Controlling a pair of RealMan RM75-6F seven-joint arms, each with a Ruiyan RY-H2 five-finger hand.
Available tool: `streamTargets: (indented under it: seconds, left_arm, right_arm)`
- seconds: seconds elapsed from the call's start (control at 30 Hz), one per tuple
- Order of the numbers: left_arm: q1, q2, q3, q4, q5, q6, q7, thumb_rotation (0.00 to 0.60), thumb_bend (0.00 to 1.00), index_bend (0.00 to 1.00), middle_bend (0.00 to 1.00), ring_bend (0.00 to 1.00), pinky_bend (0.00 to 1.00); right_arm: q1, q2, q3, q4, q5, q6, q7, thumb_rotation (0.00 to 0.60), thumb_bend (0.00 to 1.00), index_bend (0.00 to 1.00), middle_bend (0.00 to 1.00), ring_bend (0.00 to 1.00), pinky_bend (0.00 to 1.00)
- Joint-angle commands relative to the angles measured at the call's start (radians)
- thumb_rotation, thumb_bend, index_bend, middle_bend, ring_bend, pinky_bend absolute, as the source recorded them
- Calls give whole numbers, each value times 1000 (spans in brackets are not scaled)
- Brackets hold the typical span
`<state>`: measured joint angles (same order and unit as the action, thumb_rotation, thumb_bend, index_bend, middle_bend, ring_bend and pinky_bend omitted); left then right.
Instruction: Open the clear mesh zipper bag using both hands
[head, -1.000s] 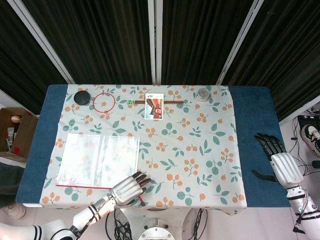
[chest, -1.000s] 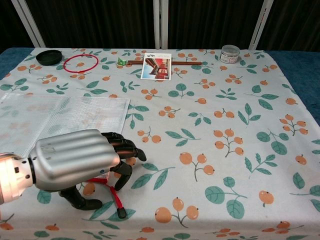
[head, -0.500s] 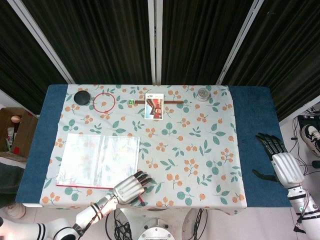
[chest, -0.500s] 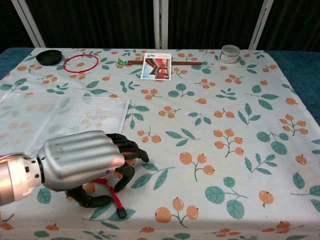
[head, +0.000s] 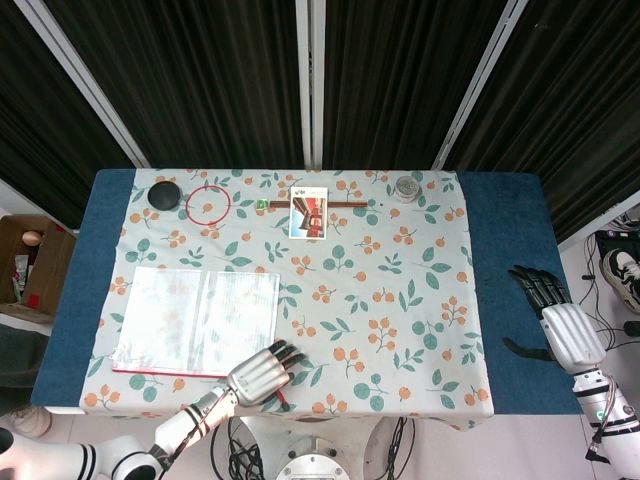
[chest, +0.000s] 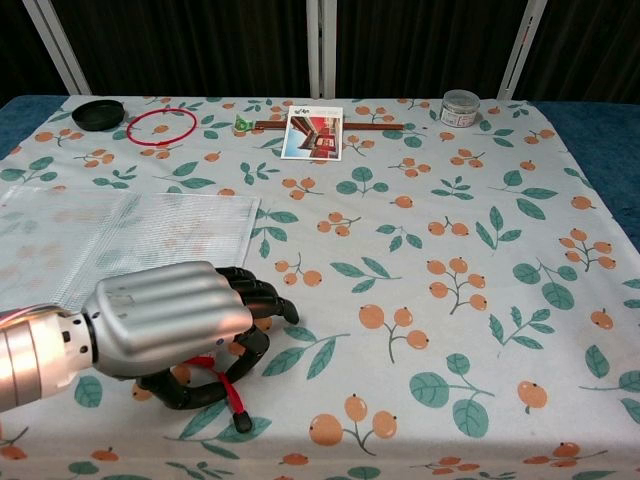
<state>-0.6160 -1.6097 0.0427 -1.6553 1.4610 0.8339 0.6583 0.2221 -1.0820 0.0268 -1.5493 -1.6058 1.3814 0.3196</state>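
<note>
The clear mesh zipper bag (head: 200, 318) (chest: 120, 235) lies flat on the left of the floral cloth, its red zipper edge along the near side. My left hand (head: 262, 372) (chest: 175, 325) sits at the bag's near right corner. Its fingers and thumb curl around the red zipper pull cord (chest: 236, 400) (head: 282, 398), whose free end sticks out toward me. My right hand (head: 560, 325) hovers far from the bag over the blue table edge at the right, fingers spread and holding nothing. The chest view does not show that hand.
Along the far edge stand a black lid (head: 163, 195), a red ring (head: 208, 204), a picture card (head: 309, 216), a brown stick (head: 350, 202) and a small tin (head: 406, 187). A cardboard box (head: 25, 262) sits on the floor at the left.
My left hand's thumb has curled in toward the fingers around the red pull cord, and the hand has shifted slightly right. The right hand and the bag have stayed put.
</note>
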Motion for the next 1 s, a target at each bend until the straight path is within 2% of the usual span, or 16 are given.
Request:
streamTargets:
  seconds: [0.03,0.13,0.33,0.5,0.73,0.9,1.0]
  left_arm:
    - [6,-3,4,1,6,23,-1,600,399,608,140,115,165]
    - [29,-7,7,-1,31,90,-11,600,417,615,180,144,170]
    - [97,6,17,-32,93,256,-16,600,408,629,358,307,185]
    - [159,8,24,-56,157,396,8,600,403,666,476,429,282]
    - [195,-23,10,-42,253,510,41,600,399,687,505,441,329]
    - [227,-52,-9,-29,310,598,51,600,397,687,510,440,326]
    - [248,-58,-19,-33,326,640,53,600,395,692,537,455,366]
  right_arm:
    - [1,0,1,-1,0,0,0,600,76,19,36,0,0]
    - [4,1,3,-2,-1,1,4,600,76,19,36,0,0]
    - [33,26,7,-22,-25,-20,22,600,76,19,36,0,0]
    - [99,64,29,-81,-68,-68,-20,600,76,19,36,0,0]
    - [240,74,75,-186,-101,-209,-90,600,76,19,37,0,0]
    - [365,45,120,-247,-93,-342,-142,600,77,20,39,0,0]
    - [442,11,147,-273,-80,-423,-171,600,82,41,41,0,0]
